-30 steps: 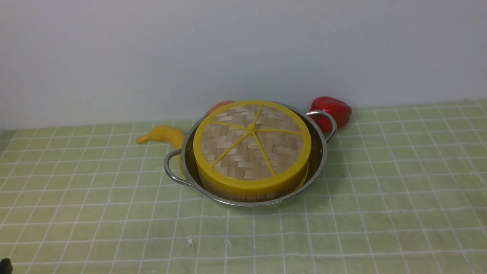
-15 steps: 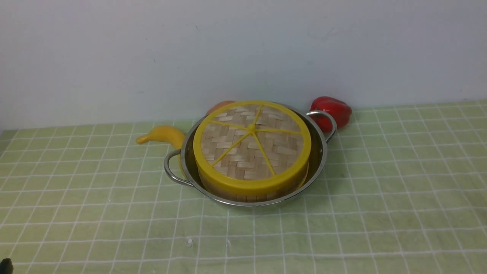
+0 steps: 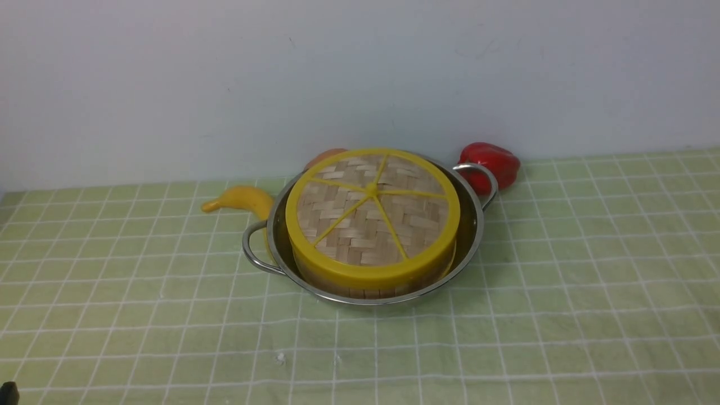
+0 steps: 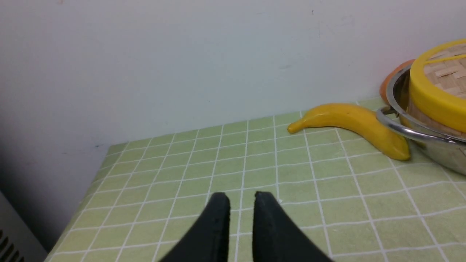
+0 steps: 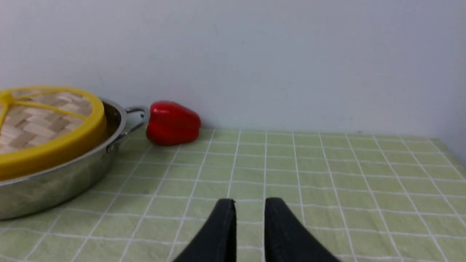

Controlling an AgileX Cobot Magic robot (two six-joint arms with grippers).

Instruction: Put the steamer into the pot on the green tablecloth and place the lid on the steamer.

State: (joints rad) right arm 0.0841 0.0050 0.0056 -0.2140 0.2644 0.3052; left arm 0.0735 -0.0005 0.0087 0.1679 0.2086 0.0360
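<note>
Nearest you, both hands are free of any load: the left hand has its fingers parted with nothing between them, and the right hand is likewise a little open and empty, each well apart from the cookware. Taking twelve o'clock as straight away from you, the pot lies ahead on the green tablecloth over the bench, at roughly one to two o'clock from your left hand and ten to eleven from your right; you cannot tell for sure which hand is nearer. Its handles give the pot its only long axis, running from the left handle at about eight o'clock to the right handle at about two. Inside the pot sits the steamer, just a strip of its wall showing, and the lid covers it; both are round, so neither has an end to line up with. The job looks done to you, so the coming move probably asks for no grasp, only keeping each hand outside its handle, since a knock there could shift the stack. Round the pot, the banana lies toward ten o'clock, the red pepper toward two, and an orange-pink thing peeks out behind, near eleven.
</note>
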